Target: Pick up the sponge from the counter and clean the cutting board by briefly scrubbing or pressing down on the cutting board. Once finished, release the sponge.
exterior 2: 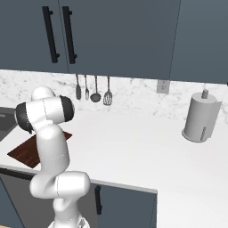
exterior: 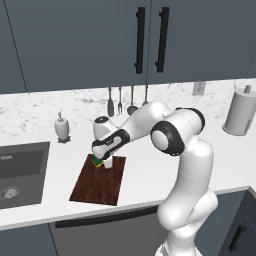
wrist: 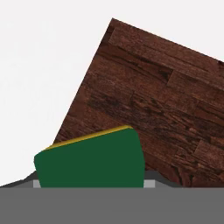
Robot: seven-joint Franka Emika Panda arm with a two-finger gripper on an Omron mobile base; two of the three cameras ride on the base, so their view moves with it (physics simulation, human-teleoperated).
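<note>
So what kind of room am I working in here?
A rendered kitchen: white counter with a recessed sink, utensils hanging on the marble backsplash, dark cabinets above, and a paper towel roll.

My arm is glossy white, built from fat rounded segments. Dark grey-black bands ring its joints, with a white disc capping the elbow joint, and smooth unmarked shells throughout.

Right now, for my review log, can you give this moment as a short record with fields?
gripper: low over the board's back corner, shut on the sponge
sponge: in the gripper, green face toward the hand camera
cutting board: flat on the counter, right of the sink
counter: white
sink: left of the board
</note>
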